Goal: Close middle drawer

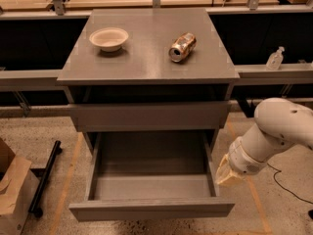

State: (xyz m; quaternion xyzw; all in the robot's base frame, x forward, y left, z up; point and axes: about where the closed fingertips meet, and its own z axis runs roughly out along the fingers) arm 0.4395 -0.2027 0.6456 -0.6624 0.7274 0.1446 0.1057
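The grey cabinet [146, 72] stands in the middle of the camera view. Its middle drawer [151, 187] is pulled far out toward me; it is wide, shallow and shows nothing inside. Its plain flat front [151, 209] is near the bottom edge. Above it, the taller top front [149, 115] stands slightly out, with a dark gap under the cabinet top. The lowest front is hidden beneath the open drawer. My gripper [229, 174] hangs at the end of the white arm [274, 131]. It is just outside the drawer's right side wall, near its front corner.
A white bowl [109, 38] and a crushed can [182, 47] lying on its side sit on the cabinet top. A cardboard box [12, 195] and a black bar [45, 177] are on the floor at left. A clear bottle [274, 58] stands on the ledge at right. A cable [286, 182] runs along the floor at right.
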